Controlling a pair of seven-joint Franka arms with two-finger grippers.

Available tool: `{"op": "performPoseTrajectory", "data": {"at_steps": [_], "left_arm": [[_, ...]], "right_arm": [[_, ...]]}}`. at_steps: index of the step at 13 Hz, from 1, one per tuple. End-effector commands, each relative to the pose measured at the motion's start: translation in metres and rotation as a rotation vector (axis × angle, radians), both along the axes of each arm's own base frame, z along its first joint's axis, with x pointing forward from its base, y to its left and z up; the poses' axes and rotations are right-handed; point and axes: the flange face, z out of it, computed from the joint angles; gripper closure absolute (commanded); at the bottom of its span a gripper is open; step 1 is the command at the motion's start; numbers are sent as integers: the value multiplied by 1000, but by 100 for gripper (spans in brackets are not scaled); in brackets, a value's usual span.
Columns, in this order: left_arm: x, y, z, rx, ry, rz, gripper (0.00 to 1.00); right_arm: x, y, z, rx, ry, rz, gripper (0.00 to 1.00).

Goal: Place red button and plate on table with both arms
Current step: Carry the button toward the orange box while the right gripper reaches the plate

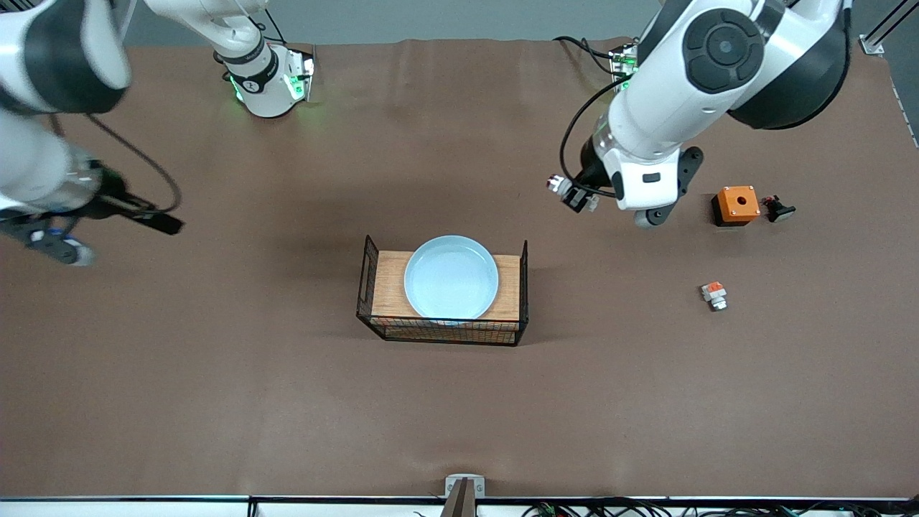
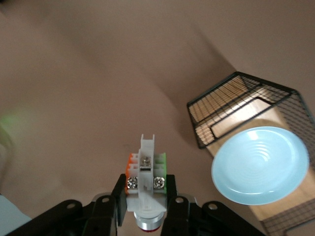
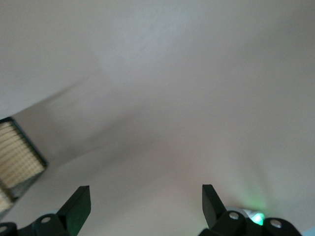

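So the red button [image 2: 145, 183] is pinched tight in the left gripper [image 2: 146, 209], up in the air right of centre in the front view, over bare table [image 1: 215, 373]. The plate [image 1: 451, 277] sits on the wood-topped wire basket [image 1: 443, 327] mid-frame. Right gripper [image 3: 146, 202] hangs at the left edge with its fingers spread wide and nothing between them. An orange box [image 1: 735, 205], a small black part [image 1: 777, 209] and an orange-patched part [image 1: 714, 294] lie toward the right.
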Motion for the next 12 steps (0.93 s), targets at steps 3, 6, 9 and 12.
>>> {"op": "performPoseTrajectory", "data": {"at_steps": [3, 6, 9, 12], "left_arm": [[-11, 75, -24, -21, 24, -240, 91], [-1, 122, -54, -43, 50, -388, 90], [14, 150, -88, -23, 35, -466, 89], [20, 157, -134, -18, -10, -618, 88]], "right_arm": [[-43, 137, 6, -34, -23, -304, 0], [-60, 201, -2, -31, -77, -494, 0], [-60, 253, -30, 0, -96, -634, 0], [-46, 298, -58, 1, -92, -737, 0]]}}
